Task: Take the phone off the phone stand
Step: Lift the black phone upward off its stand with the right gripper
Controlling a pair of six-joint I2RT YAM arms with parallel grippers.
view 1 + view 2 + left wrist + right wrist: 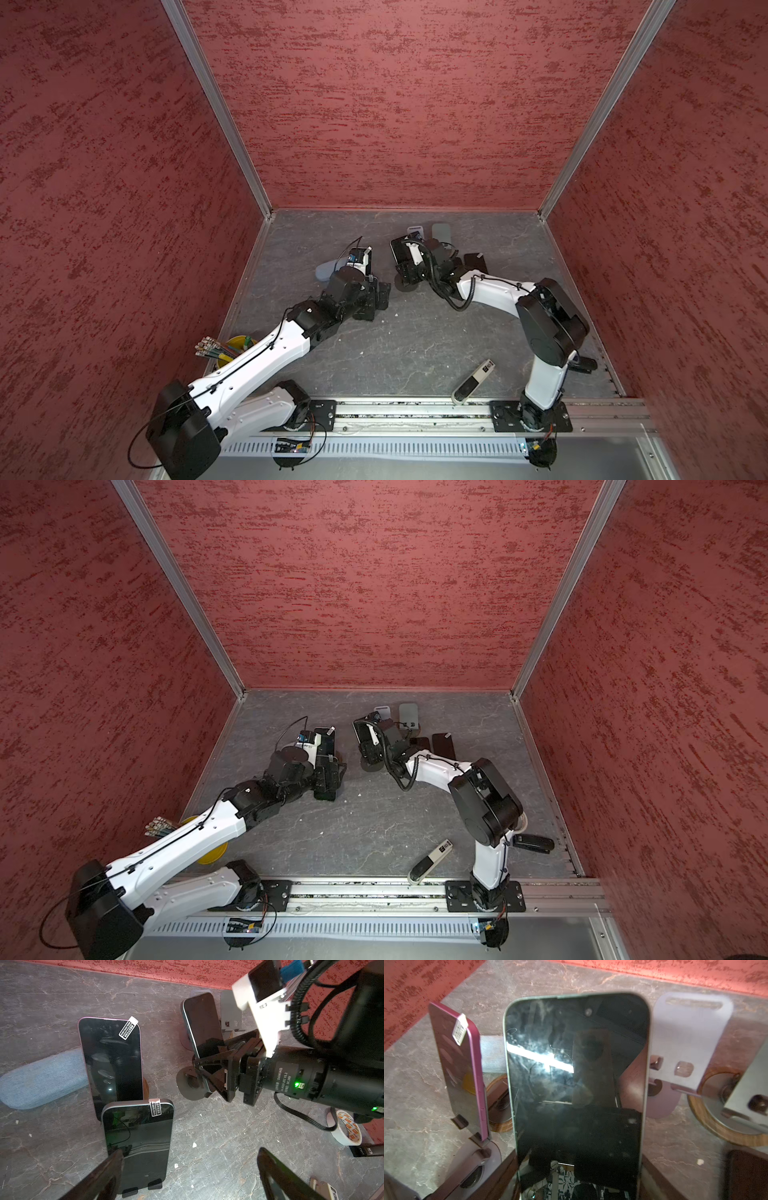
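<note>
Over the grey tabletop (415,340), right end effector (207,1073) pinches the phone (202,1022); left end effector (190,1157) hangs spread.

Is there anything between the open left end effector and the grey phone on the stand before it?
Nothing visible does. In the left wrist view the left end effector is open, the grey phone sits right ahead, one finger beside its lower corner. The purple phone stands behind it, not between.

Glass on the phone (575,1064) is looking glossy, smudged — tabletop (218,1142) is reading matt, stone-veined. Case (41,1082) is showing blue cloth weave.
</note>
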